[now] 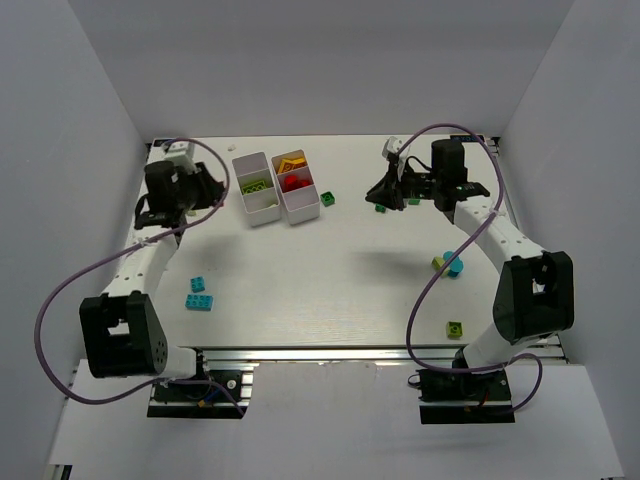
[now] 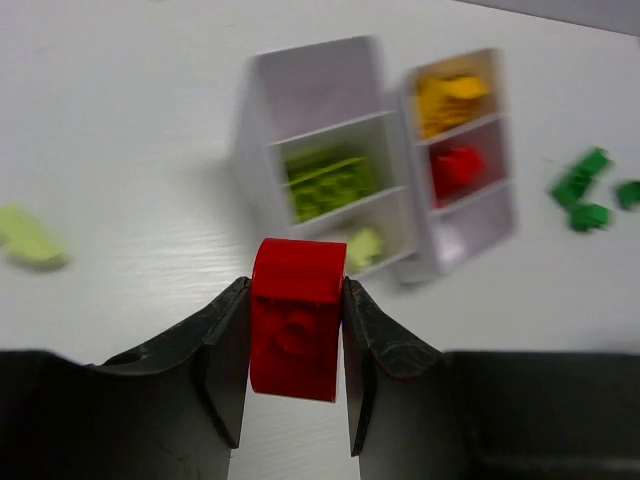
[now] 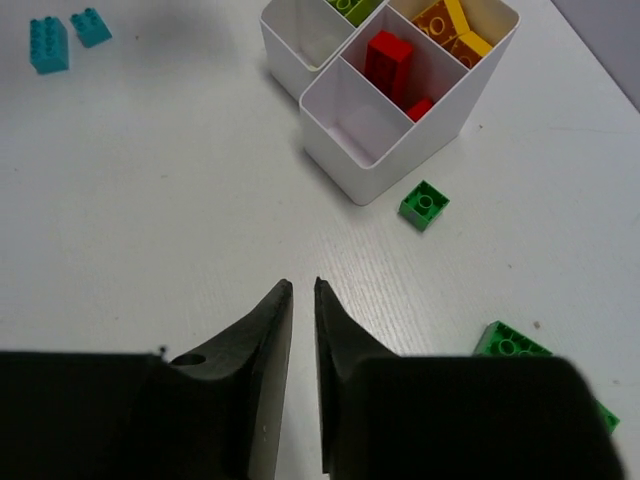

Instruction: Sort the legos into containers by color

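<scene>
Top view: left gripper (image 1: 218, 192) sits just left of the left tray (image 1: 265, 216), with the right tray (image 1: 303, 213) touching that tray. Right gripper (image 1: 378, 193) hangs over a green brick (image 1: 381, 208), well right of the trays. Cyan bricks (image 1: 198, 296) lie near the left arm.

Left wrist: left gripper clamps a red brick (image 2: 297, 320) between both fingers, off the table, short of the left tray. Lime bricks (image 2: 330, 185) are in that tray's middle compartment.

Right wrist: right gripper's jaws are nearly together with a thin gap and nothing between. The right tray holds red pieces (image 3: 388, 62) in the middle compartment and yellow pieces (image 3: 450, 30) in the far one. Another green brick (image 3: 425, 204) lies just beside its near corner.
</scene>
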You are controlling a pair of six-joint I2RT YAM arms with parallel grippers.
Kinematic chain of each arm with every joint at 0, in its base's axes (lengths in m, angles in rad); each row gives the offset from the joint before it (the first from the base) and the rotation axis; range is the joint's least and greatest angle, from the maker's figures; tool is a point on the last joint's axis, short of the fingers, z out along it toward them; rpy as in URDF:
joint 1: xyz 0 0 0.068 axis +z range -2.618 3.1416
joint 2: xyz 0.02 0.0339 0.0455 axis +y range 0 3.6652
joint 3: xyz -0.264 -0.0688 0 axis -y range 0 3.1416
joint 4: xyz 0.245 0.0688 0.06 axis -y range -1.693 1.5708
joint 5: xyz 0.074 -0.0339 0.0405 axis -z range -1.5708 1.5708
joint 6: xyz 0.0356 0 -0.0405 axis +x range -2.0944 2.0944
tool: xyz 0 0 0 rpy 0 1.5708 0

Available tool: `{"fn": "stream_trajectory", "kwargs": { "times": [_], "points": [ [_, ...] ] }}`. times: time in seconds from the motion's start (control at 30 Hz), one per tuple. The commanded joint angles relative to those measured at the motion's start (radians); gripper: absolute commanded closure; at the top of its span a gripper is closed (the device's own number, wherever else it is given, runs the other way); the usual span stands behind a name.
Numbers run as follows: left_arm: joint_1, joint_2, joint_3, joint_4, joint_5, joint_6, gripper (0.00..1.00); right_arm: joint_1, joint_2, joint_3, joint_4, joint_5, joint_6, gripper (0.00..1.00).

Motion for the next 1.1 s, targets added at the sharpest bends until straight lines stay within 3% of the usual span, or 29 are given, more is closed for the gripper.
{"fn": "stream_trajectory", "kwargs": {
  "times": [0.0,0.03,0.13,0.47,0.77,1.07],
  "points": [
    [-0.131,-0.005,0.032,0.084,0.148,-0.024,1.0,-0.007,-0.045,-0.018,0.027,-0.033,0.023,0.81],
    [-0.156,0.012,0.052,0.084,0.152,-0.016,1.0,-0.007,-0.045,-0.016,0.028,-0.036,0.028,0.88],
    [-0.233,0.107,0.153,0.085,0.163,0.014,1.0,-0.005,-0.056,-0.027,0.035,-0.039,0.031,0.92],
    [-0.44,0.418,0.432,0.249,0.132,0.053,1.0,-0.008,-0.111,-0.081,0.039,-0.021,0.011,0.9],
    [-0.466,0.572,0.517,0.369,0.177,0.158,1.0,-0.022,-0.125,-0.098,0.025,-0.015,-0.005,0.89],
    [-0.463,0.67,0.576,0.375,0.198,0.197,1.0,-0.027,-0.11,-0.088,0.012,-0.016,-0.014,0.88]
  ]
}}
